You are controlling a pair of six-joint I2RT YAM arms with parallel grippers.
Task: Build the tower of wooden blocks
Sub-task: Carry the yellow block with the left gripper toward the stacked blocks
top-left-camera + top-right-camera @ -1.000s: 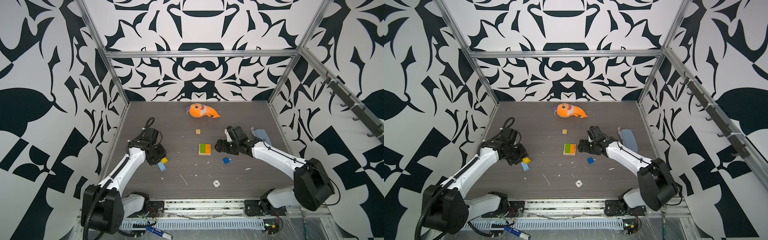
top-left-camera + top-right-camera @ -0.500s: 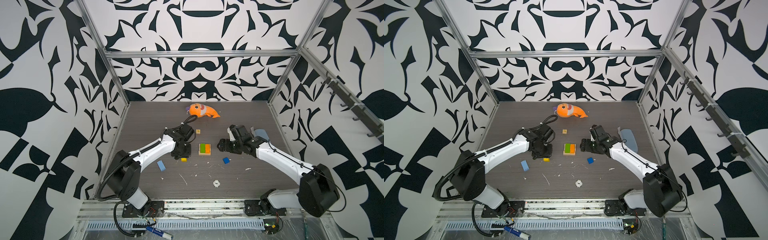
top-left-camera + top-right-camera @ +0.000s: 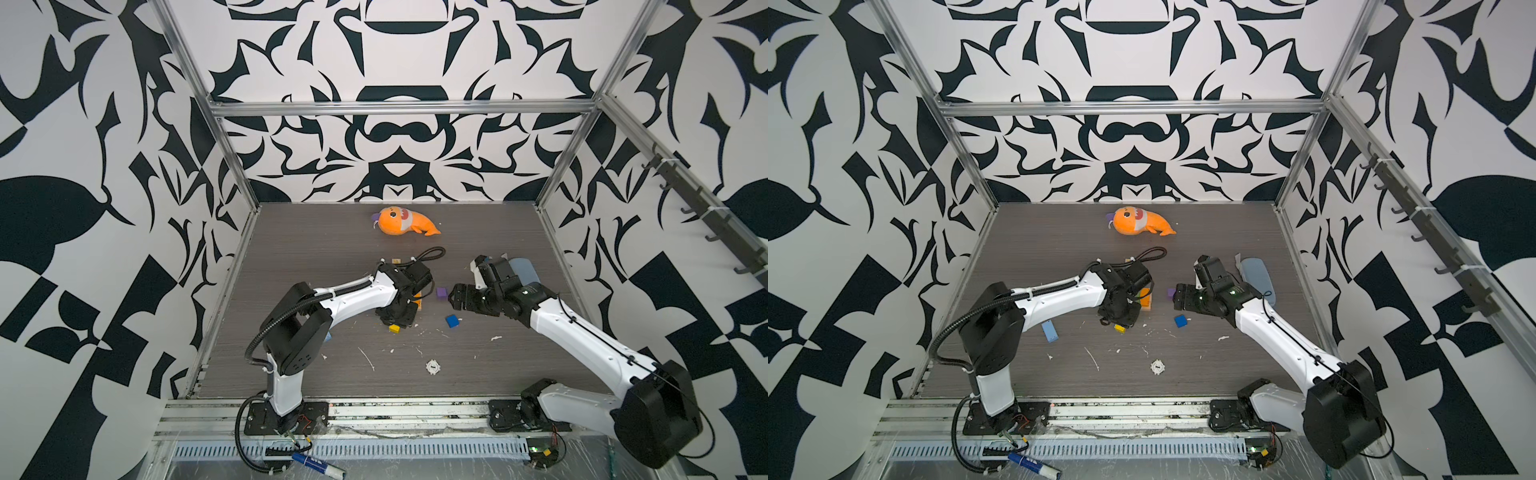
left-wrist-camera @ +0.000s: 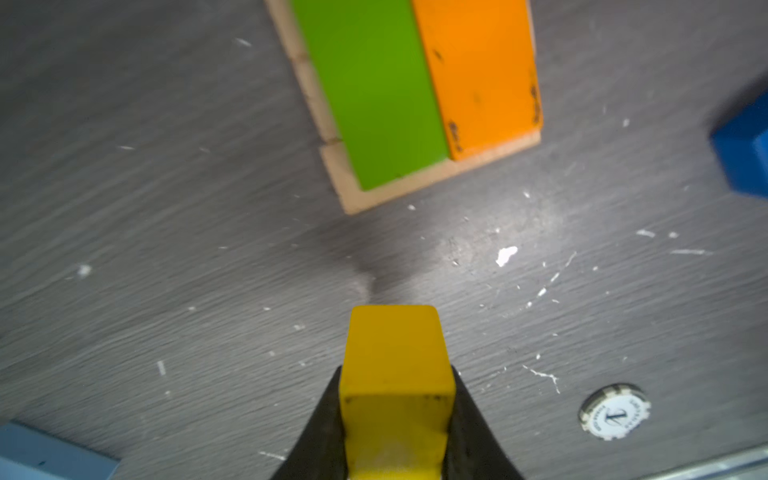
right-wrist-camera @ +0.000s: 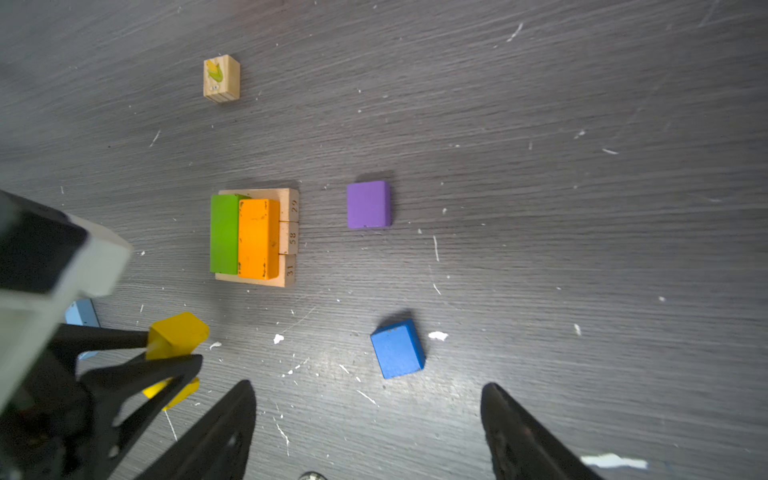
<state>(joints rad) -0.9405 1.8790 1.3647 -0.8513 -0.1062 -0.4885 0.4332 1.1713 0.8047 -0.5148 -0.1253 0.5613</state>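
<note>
Dark table [image 3: 311,249] bears purple cube [image 3: 441,292], blue cube [image 3: 452,321], plush fish [image 3: 401,222].

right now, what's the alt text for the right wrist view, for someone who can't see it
The left claw grips a yellow block near three tan bars topped by a green brick and an orange brick. A purple cube and a blue cube lie loose ahead of the open right claw.
</note>
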